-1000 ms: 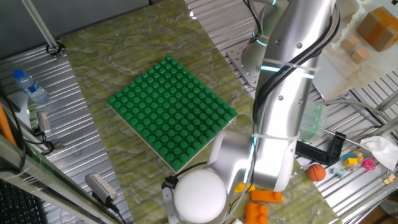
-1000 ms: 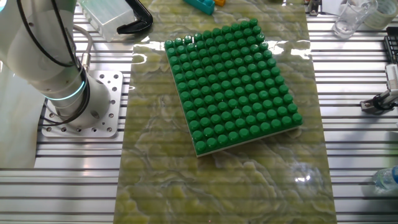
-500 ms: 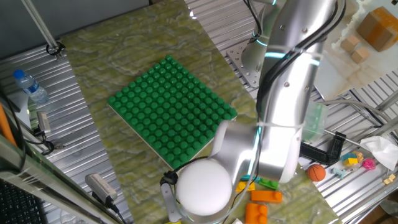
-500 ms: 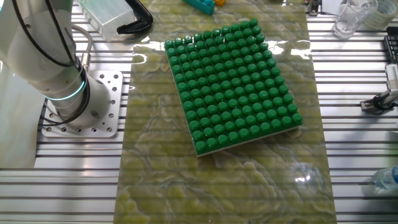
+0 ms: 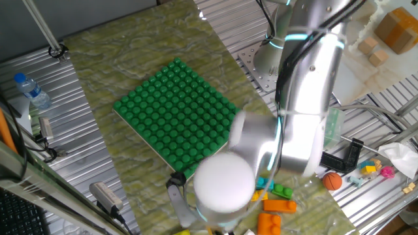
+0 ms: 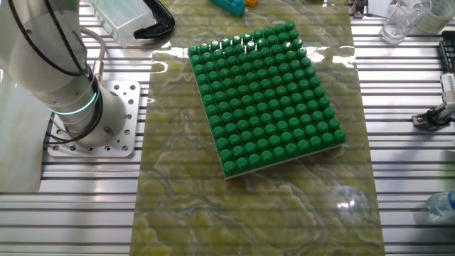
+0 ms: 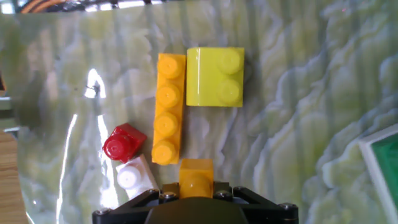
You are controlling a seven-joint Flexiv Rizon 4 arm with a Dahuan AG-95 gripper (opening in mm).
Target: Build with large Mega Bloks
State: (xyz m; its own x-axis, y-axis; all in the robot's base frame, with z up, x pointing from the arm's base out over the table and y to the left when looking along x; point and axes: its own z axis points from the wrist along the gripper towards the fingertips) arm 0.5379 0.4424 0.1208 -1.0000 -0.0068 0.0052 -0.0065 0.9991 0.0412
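Square green studded plastic baseplate (image 6: 266,99) bears 0 bricks, so building appears unstarted; long orange 4-stud brick (image 7: 168,108) lies on the table; jaws hold an orange brick.

four-stud brick: we see a long orange-yellow brick (image 7: 167,109) lying flat on the desk, studs up, one row of four.
two-stud brick: a yellow block (image 7: 215,77) lies touching its upper right side, studs along its right edge.
single-stud brick: an orange one (image 7: 196,179) is held in the gripper's jaws, at the bottom edge of our hand view.
green brick: we see one (image 5: 281,191) lying flat beside an orange brick (image 5: 279,205).
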